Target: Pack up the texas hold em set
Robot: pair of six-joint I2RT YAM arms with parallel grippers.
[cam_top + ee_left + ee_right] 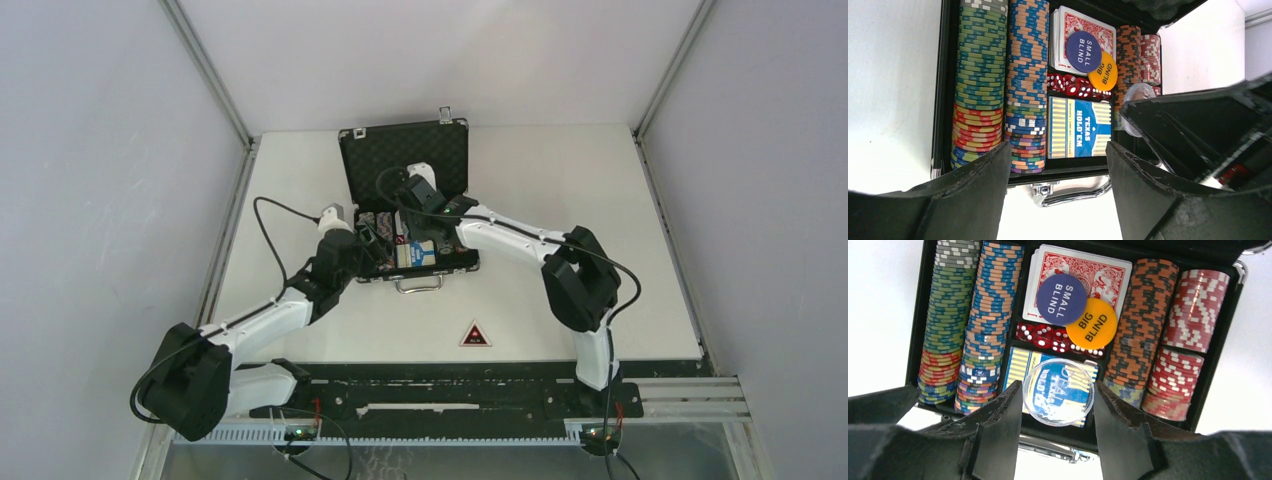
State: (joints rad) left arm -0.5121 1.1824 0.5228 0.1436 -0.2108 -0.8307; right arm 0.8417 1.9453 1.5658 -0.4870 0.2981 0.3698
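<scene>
1. At the table's middle, the briefcase lies open, with chip stacks, dice and blind tokens in its tray.
2. Over the briefcase's blue deck, the right gripper clasps a clear round disc.
3. By the briefcase's handle, the left gripper hangs with jaws apart, holding nothing.

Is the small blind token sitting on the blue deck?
No, the small blind token lies on the red deck, next to the big blind token.

A lab test cell — white table, plain grey walls.
</scene>
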